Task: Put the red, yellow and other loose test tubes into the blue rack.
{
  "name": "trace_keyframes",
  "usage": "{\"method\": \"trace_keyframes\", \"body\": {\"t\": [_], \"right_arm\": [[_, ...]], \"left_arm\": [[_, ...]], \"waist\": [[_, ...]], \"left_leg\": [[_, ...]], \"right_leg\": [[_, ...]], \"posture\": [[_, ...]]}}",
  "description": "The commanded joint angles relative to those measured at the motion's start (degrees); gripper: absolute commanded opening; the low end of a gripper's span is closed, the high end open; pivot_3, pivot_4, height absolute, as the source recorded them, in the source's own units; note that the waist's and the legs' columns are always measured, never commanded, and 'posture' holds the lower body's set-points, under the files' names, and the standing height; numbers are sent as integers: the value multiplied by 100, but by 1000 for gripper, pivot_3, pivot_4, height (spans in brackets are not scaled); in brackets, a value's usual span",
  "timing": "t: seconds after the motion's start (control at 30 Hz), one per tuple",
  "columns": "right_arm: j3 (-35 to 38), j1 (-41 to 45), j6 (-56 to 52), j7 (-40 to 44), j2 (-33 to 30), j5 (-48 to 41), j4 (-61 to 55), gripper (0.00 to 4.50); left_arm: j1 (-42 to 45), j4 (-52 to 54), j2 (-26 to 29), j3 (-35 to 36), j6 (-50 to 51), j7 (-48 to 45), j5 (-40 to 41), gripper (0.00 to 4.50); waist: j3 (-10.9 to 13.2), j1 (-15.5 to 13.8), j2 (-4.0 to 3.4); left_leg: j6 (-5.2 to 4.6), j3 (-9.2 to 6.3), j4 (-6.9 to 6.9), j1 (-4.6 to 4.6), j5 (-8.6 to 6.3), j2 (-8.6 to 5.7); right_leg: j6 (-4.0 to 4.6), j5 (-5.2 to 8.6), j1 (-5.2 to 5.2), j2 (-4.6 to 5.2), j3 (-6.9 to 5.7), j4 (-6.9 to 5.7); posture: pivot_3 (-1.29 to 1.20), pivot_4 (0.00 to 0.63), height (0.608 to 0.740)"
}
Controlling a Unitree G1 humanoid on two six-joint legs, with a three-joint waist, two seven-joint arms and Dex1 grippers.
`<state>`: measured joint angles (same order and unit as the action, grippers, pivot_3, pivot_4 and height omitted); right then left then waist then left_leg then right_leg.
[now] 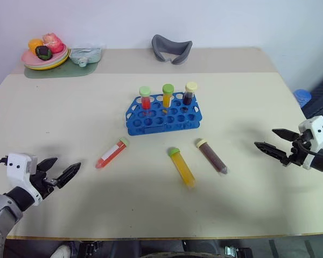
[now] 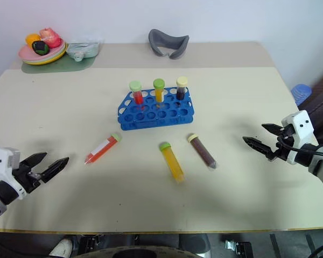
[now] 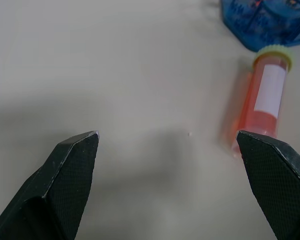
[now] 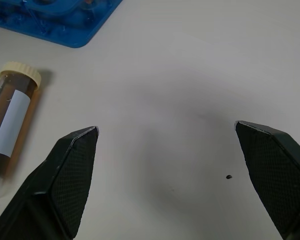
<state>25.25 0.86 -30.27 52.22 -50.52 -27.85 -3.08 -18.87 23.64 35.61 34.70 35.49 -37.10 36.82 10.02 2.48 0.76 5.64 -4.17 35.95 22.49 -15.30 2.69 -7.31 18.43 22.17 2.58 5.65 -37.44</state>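
So the head views give the whole layout: blue rack (image 1: 163, 114) mid-table with three capped tubes standing in its back row, and three loose ones lying flat in front of it, a red tube (image 1: 111, 153) to the left, a yellow tube (image 1: 182, 166) in the middle and a dark brown tube (image 1: 212, 156) to the right. The left wrist view gets you the red tube's ridged yellow-green cap and white label, plus a corner of the rack. The right wrist view does the same for the brown tube, cream ribbed cap, clear plastic wall. Left gripper (image 1: 58, 173) and right gripper (image 1: 270, 141) both hover with textured black fingers spread wide, holding nothing, well apart from the tubes
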Motion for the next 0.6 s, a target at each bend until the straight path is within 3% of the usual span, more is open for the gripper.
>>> {"method": "trace_keyframes", "body": {"t": [0.03,0.43,0.6], "right_arm": [[205,-120,-43,-64,22,-102,-287,4458],[-62,135,-383,-489,65,-147,-704,4458],[-150,612,-994,-831,-23,-355,-1217,4458]], "left_arm": [[69,17,81,0,-98,-34,-10,4500],[231,135,169,-51,-115,-150,44,4500],[647,432,175,-639,31,-195,163,4500]], "waist": [[0,-1,0],[-1,12,-1],[0,-2,-4]], "left_leg": [[0,0,0,0,0,0],[0,2,4,-2,0,0],[0,2,10,0,0,0]], "right_leg": [[0,0,0,0,0,0],[0,0,1,0,2,-6],[-1,-1,0,1,3,-9]], "posture": [[0,150,740],[0,150,740],[0,150,740]]}}
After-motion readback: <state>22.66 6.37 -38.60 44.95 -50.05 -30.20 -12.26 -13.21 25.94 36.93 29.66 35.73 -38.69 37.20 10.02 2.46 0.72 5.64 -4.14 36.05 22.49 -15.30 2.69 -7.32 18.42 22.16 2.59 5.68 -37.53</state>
